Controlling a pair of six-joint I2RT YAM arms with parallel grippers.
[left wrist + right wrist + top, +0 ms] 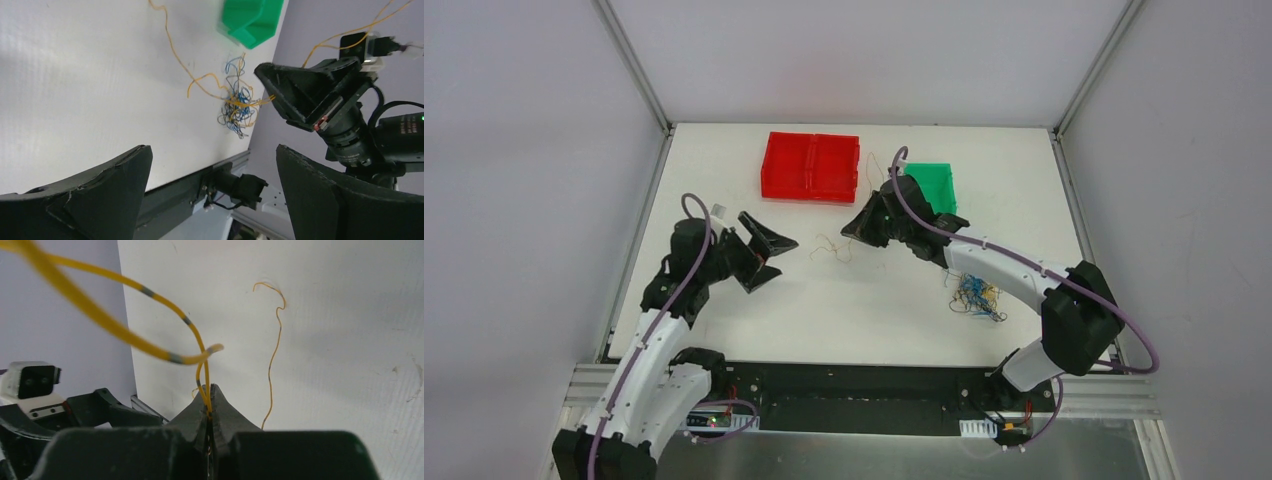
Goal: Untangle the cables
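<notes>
The right gripper (209,392) has its jaws clenched on one yellow cable (190,359), pinched only at the very tips, above the middle of the table (874,320). The left gripper (782,262) hangs left of the table's middle with jaws released, grasping nothing. The main tangle (977,295) of blue, black and yellow cables lies toward the near right corner, not far from the near edge. A loose strand (274,350) hangs from the right gripper's hold. I judge two risks. The thin cable could slip out of such a small pinch if it is pulled. If its other end is caught in the tangle, a pull would drag the whole clump, maybe toward the edge, because nothing holds the clump down. The far end of the held cable leaves the right wrist view at the top left, so I cannot tell whether it is free. From above the strands are too fine to follow. The right forearm (999,268) covers the table just beside the tangle. Whether the green bin (934,185) or red bin (809,165) at the far edge holds cables is unclear.
</notes>
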